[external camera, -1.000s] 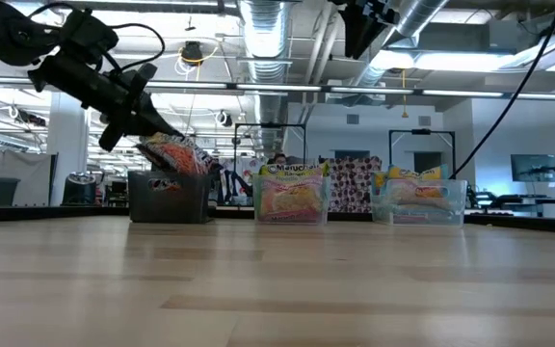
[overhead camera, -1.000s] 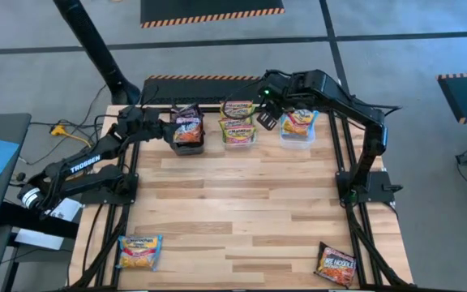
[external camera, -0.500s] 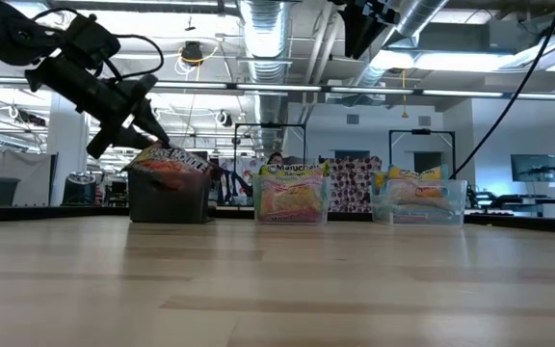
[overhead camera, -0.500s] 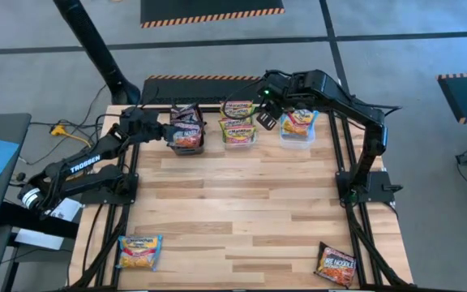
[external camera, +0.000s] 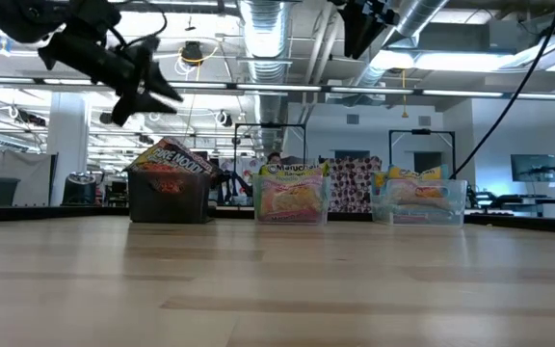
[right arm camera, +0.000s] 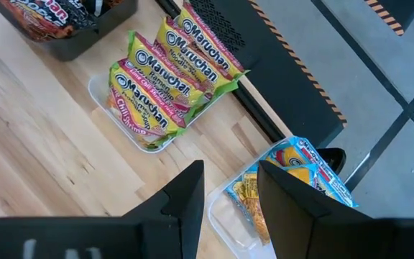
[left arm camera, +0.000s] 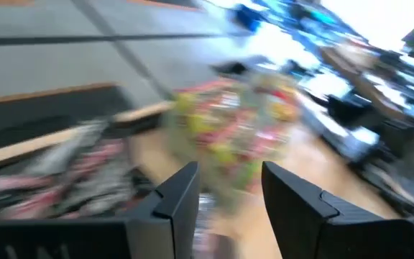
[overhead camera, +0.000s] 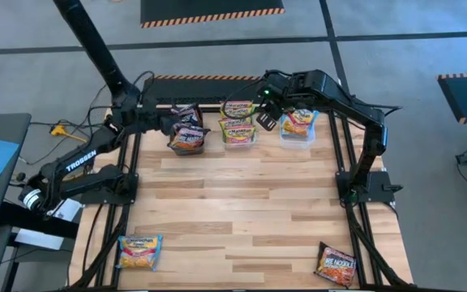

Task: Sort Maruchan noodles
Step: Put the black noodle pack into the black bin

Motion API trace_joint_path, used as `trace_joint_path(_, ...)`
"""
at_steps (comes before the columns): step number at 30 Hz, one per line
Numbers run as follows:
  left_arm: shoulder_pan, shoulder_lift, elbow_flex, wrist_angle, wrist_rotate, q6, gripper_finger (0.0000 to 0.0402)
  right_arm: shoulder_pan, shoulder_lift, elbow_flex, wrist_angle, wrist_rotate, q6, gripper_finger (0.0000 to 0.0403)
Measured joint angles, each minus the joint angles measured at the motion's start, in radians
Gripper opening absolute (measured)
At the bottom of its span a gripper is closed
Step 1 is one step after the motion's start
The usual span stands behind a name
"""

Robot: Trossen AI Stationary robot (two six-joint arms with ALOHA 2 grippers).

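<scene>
The left claw (external camera: 147, 87) hung above the black tub (external camera: 169, 199) at the far left of the worktop (overhead camera: 250, 203), its fingers (left arm camera: 178, 198) parted with nothing between them. A dark packet (external camera: 171, 157) lay tilted across the top of that tub, clear of the claw; from above, the same packet (overhead camera: 188, 139) sat over the tub's near edge, with more dark packets (overhead camera: 186, 113) behind it.

The right claw (overhead camera: 267, 122) hovered at the far side of the worktop, between the middle clear tub (overhead camera: 238, 139) and the right-hand clear tub (overhead camera: 297, 139). Its fingers (right arm camera: 185, 194) stood apart and held nothing. The middle tub carried yellow-green packets (right arm camera: 165, 68) stacked on edge, and the right tub held packets with light blue wrapping (right arm camera: 297, 169).

Two packets remained loose on the near part of the worktop, well apart from the tubs: an orange-yellow one (overhead camera: 139, 251) at the near left corner and a dark one (overhead camera: 336, 263) at the near right corner.
</scene>
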Motion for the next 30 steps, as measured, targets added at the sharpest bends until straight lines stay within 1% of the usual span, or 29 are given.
trace_joint_path(3, -0.011, 0.0, 0.032, -0.041, 0.145, 0.0, 0.0137, 0.0, 0.0, 0.0, 0.0, -0.006, 0.0, 0.0154)
trace_joint_path(4, -0.021, 0.0, 0.037, -0.065, 0.167, -0.006, 0.0137, 0.0, 0.0, 0.0, 0.0, -0.007, 0.0, 0.0154)
trace_joint_path(6, -0.046, 0.0, 0.041, -0.123, 0.171, -0.012, 0.0137, 0.0, 0.0, 0.0, 0.0, -0.007, 0.0, 0.0154)
trace_joint_path(10, -0.098, 0.002, 0.041, -0.266, 0.102, -0.015, 0.0137, 0.0, 0.0, 0.0, 0.0, -0.007, 0.0, 0.0154)
trace_joint_path(13, -0.145, 0.019, 0.041, -0.342, 0.041, -0.015, 0.0137, 0.0, 0.0, 0.0, 0.0, -0.007, 0.0, 0.0154)
trace_joint_path(20, -0.229, 0.105, 0.041, -0.353, -0.045, -0.015, 0.0137, 0.0, 0.0, 0.0, 0.007, -0.007, 0.0, 0.0154)
trace_joint_path(24, -0.236, 0.178, 0.041, -0.353, -0.097, -0.017, 0.0137, 0.0, 0.0, 0.0, 0.018, -0.007, 0.0, 0.0154)
trace_joint_path(30, -0.236, 0.258, 0.041, -0.351, -0.207, -0.015, 0.0137, 0.002, 0.0, 0.0, 0.021, -0.025, 0.0, 0.0154)
